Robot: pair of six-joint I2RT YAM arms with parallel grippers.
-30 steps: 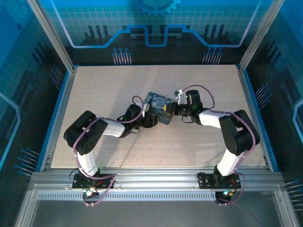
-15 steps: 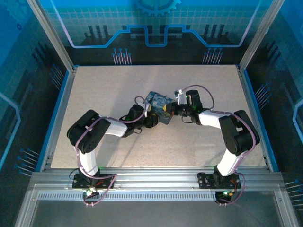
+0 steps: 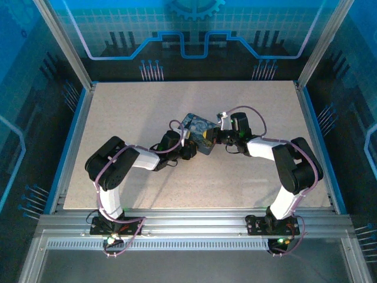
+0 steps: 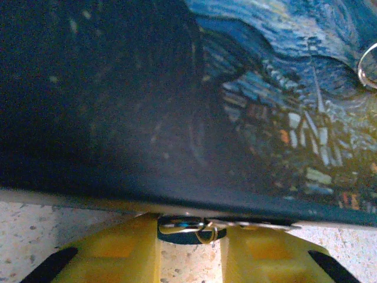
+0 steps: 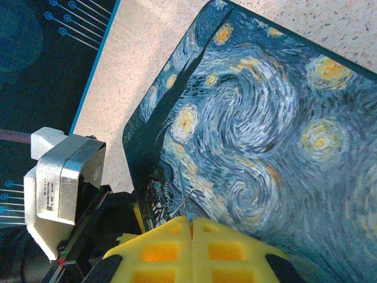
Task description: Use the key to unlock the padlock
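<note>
The blue swirl-painted tin (image 3: 197, 131) lies mid-table between both arms. My left gripper (image 3: 187, 148) is at its near-left edge. In the left wrist view the yellow fingers (image 4: 118, 253) flank a small dark piece with a thin silvery loop, the padlock (image 4: 191, 227), pressed under the tin's rim (image 4: 235, 203); it spans the gap and touches both fingers. My right gripper (image 3: 213, 137) hovers over the tin's lid (image 5: 265, 118), shut (image 5: 191, 221) on the key (image 5: 186, 203), a thin grey sliver pointing at the lid. A silver ring (image 4: 366, 59) shows at the right edge of the left wrist view.
The speckled table (image 3: 147, 112) has open room behind and to both sides of the tin. A blue raised border (image 3: 75, 135) runs around it. The left arm's wrist camera housing (image 5: 65, 177) sits close to the tin's left corner.
The left arm's elbow and forearm have crept slightly right and toward the tin. The right arm and the tin have stayed almost still.
</note>
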